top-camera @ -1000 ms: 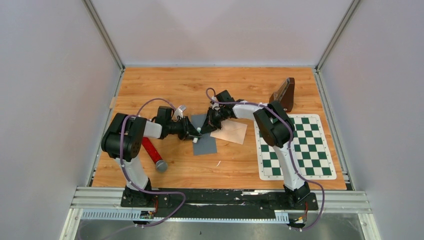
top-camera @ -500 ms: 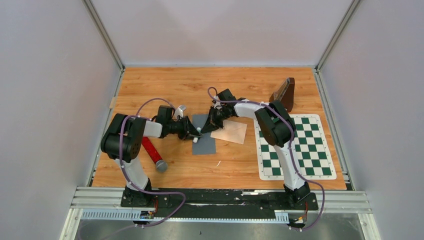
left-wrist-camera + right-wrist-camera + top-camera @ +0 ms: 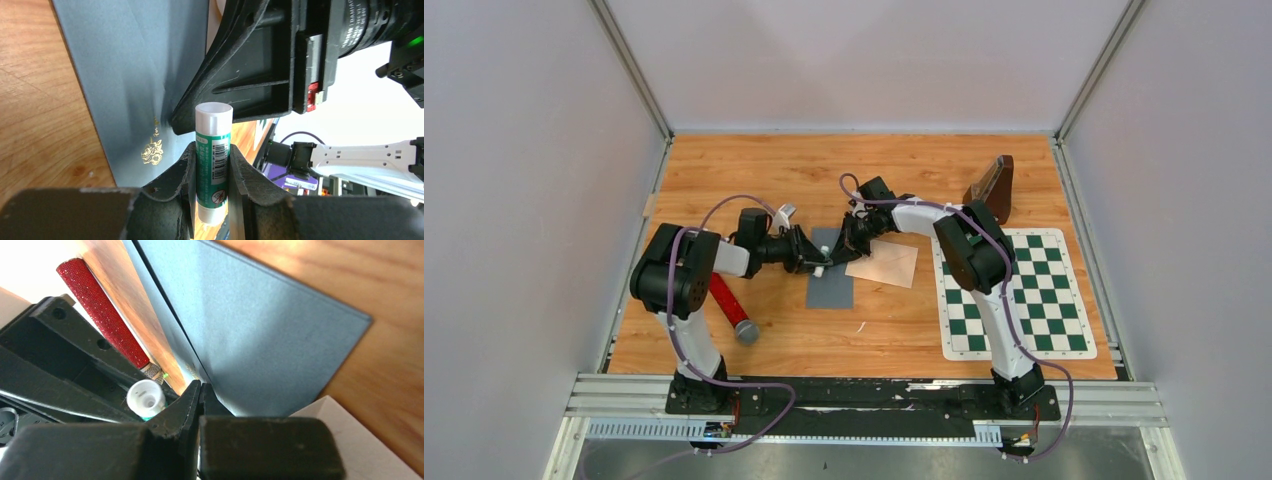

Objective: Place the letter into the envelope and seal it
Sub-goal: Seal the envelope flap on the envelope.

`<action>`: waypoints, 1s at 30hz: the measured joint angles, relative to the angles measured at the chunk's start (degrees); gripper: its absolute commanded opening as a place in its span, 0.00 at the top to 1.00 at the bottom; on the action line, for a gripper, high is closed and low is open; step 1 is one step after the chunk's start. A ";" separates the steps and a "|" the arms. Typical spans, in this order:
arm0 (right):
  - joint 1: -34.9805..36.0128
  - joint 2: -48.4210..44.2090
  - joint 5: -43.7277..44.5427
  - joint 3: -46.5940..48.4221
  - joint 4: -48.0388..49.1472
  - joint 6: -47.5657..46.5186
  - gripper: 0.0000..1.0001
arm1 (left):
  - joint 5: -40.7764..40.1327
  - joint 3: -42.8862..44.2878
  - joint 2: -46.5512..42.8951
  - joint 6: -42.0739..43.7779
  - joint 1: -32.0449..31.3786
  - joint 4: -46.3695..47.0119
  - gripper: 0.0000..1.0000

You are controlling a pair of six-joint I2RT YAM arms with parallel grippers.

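Note:
A grey envelope (image 3: 830,278) with a gold rose print (image 3: 152,150) lies flat mid-table. A cream letter (image 3: 884,262) lies on the wood just right of it. My left gripper (image 3: 817,262) is shut on a green-and-white glue stick (image 3: 213,150), which it holds over the envelope's left side. My right gripper (image 3: 850,246) is shut, and its fingertips (image 3: 195,390) meet over the envelope's middle. I cannot tell whether any paper is pinched between them. The glue stick's white end (image 3: 146,398) shows beside those fingers. The letter's corner (image 3: 360,440) lies under the right wrist.
A red glittery microphone (image 3: 729,308) lies left of the envelope, beside the left arm. A green-and-white chequered mat (image 3: 1014,295) covers the right side. A brown wooden block (image 3: 992,190) stands at the back right. A small white scrap (image 3: 861,326) lies in front of the envelope.
The envelope has turned slightly and now lies straighter. My left gripper has shifted a little up and right with the glue stick. The right gripper has barely moved.

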 measured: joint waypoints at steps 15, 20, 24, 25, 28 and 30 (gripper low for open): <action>-0.13 -0.02 0.61 0.00 0.37 1.14 1.00 | 0.46 2.38 3.80 3.34 -0.61 -4.68 1.00; -0.15 -0.04 0.59 -0.04 0.42 0.96 1.00 | 0.46 2.60 3.87 3.80 -0.63 -5.31 1.00; -0.26 -0.17 0.26 -0.39 0.72 0.66 1.00 | 0.70 3.13 4.26 3.87 -0.61 -5.99 1.00; -0.33 -0.24 0.13 -0.55 0.90 0.48 1.00 | 0.87 3.32 4.44 3.89 -0.61 -6.14 1.00; -0.37 -0.39 -0.28 -1.07 1.31 0.02 1.00 | 1.27 3.76 4.81 3.91 -0.63 -6.58 1.00; -0.37 -0.50 -0.35 -1.31 1.40 -0.07 1.00 | 1.53 4.02 5.03 3.96 -0.63 -6.84 1.00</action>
